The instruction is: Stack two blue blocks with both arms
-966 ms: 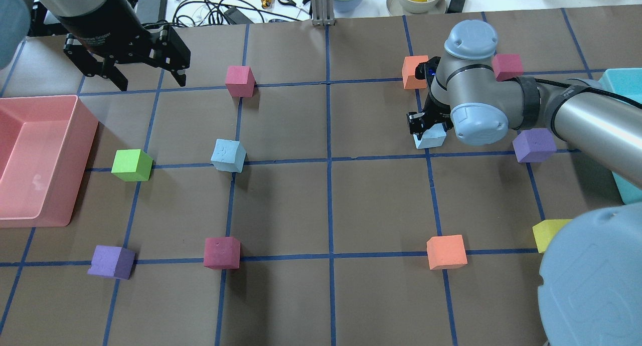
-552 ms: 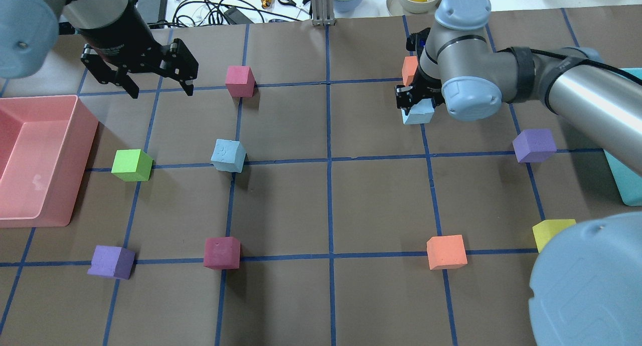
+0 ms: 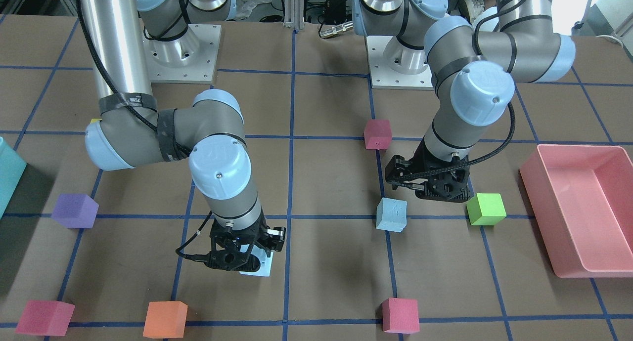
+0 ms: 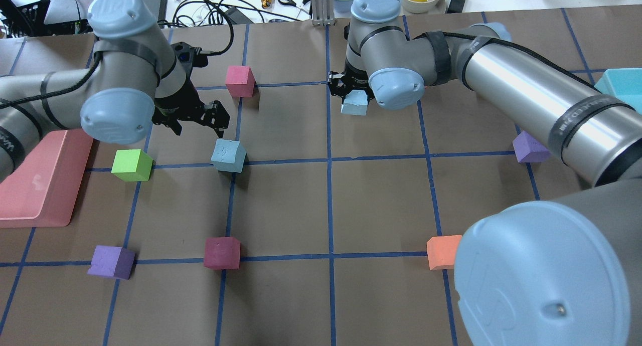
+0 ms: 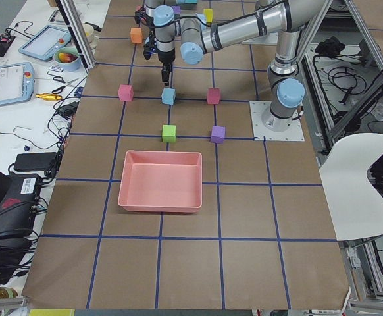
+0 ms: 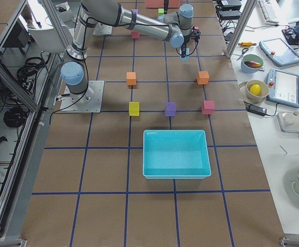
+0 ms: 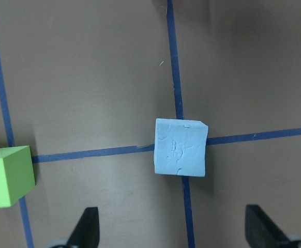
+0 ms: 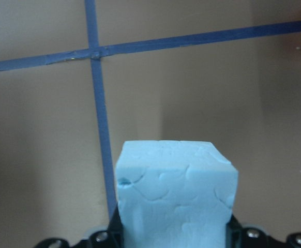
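Note:
One blue block [image 4: 228, 156] rests on a tape crossing left of the table's middle; it also shows in the front view [image 3: 391, 214] and in the left wrist view [image 7: 180, 147]. My left gripper [image 4: 198, 128] is open and empty. It hangs just beyond and left of that block, apart from it, and also shows in the front view [image 3: 420, 188] and the left wrist view [image 7: 174, 230]. My right gripper [image 4: 348, 88] is shut on the second blue block [image 4: 355, 103] and holds it above the table near the far centre line. The held block fills the right wrist view [image 8: 176, 196] and shows in the front view [image 3: 259, 268].
A green cube [image 4: 131, 165] sits left of the resting blue block, and a pink cube [image 4: 239, 80] sits beyond it. A maroon cube [image 4: 221, 252], purple cubes [image 4: 111, 262] [image 4: 529, 148] and an orange cube [image 4: 441, 252] lie around. The pink bin [image 4: 30, 185] is at the left edge, the teal bin [image 4: 619, 85] at the right.
My right gripper has carried its blue block leftward toward the table's centre line. My left gripper, still open, has moved right and nearer, close to the resting blue block.

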